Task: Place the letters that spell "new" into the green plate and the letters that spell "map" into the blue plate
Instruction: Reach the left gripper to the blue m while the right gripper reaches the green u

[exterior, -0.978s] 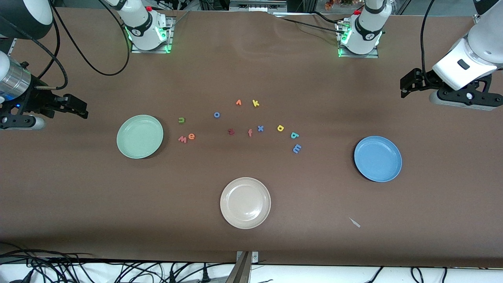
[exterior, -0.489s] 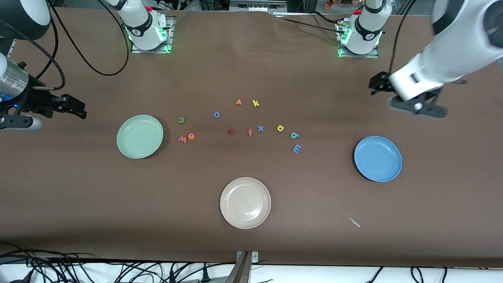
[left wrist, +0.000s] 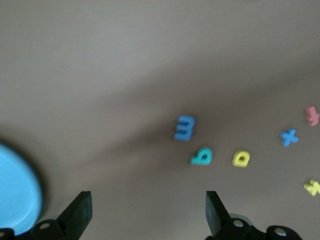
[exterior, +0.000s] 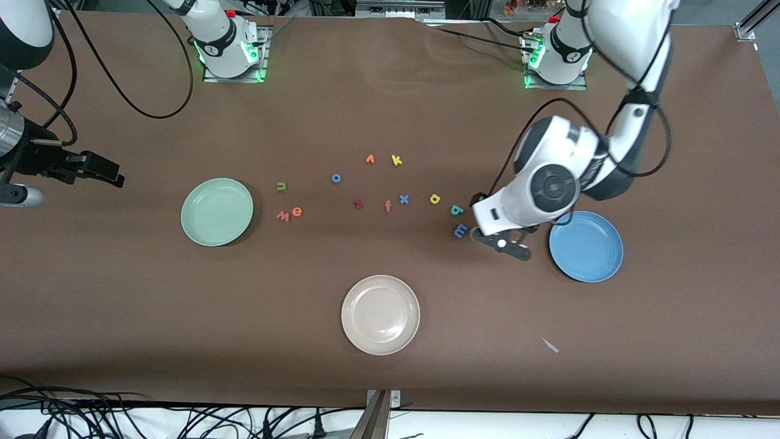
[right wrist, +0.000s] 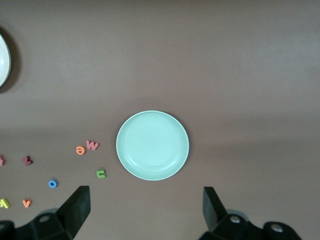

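- Left wrist view showed the left gripper point(left wrist: 145, 215) with jaws spread wide and empty, over bare table between the blue m point(left wrist: 184, 128) and the blue plate point(left wrist: 17, 192).
- Teal a point(left wrist: 202, 157) and yellow p point(left wrist: 241, 159) lay beside the m, apparently apart.
- Right gripper point(right wrist: 142, 212) waited, jaws wide, high over the table to the left of the green plate point(right wrist: 152, 145).
- Olive n point(exterior: 281, 186), orange e point(exterior: 297, 211) and salmon w point(exterior: 283, 215) lay beside that plate.
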